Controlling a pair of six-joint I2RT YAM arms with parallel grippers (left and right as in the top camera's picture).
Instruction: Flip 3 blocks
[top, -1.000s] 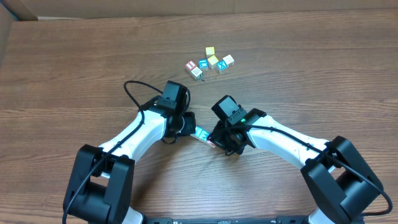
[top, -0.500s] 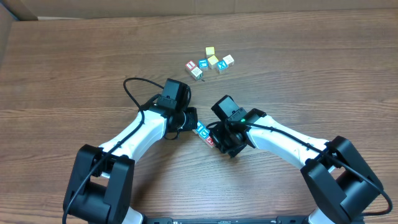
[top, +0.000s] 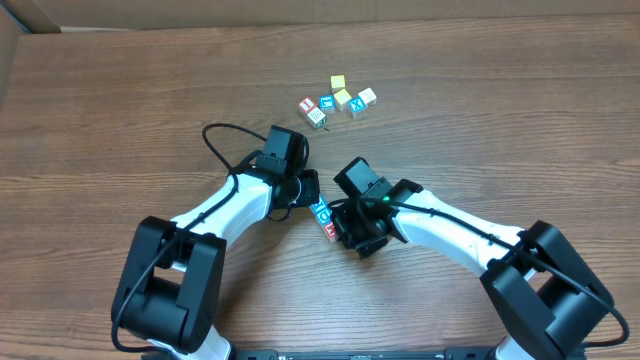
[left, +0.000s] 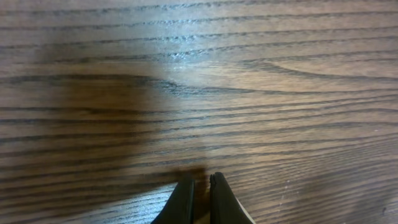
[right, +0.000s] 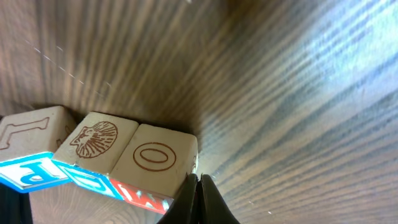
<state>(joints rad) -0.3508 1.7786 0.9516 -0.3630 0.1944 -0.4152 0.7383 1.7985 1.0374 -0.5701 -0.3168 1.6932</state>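
— Three blocks (right: 99, 146) in one row on the counter (top: 120, 120), touching side to side. Where do they lie from the claws?

— From the right claw (right: 198, 186), the row runs away to its left. The O block (right: 155, 155) is nearest, its corner just beside the tips. Next comes the shell block (right: 96, 138), and the P block (right: 28, 132) is farthest.

— State of that claw?

— Pinched narrow, tips together, holding nothing.

— And the left claw (left: 200, 198)?

— Also closed and empty. Its own camera shows only bare wood, no block. From overhead it sits just off the blue-sided end of the row, so the row lies between the two arms.

— Which one takes the next flip?

— My guess is the right for the O block, since it is already at that corner. The row's long axis points nearly at the tips, so a push along it would shove all three together. A tip-over would need to come across the row instead.

— The spare cubes (top: 340, 100)?

— Well apart, up the counter.
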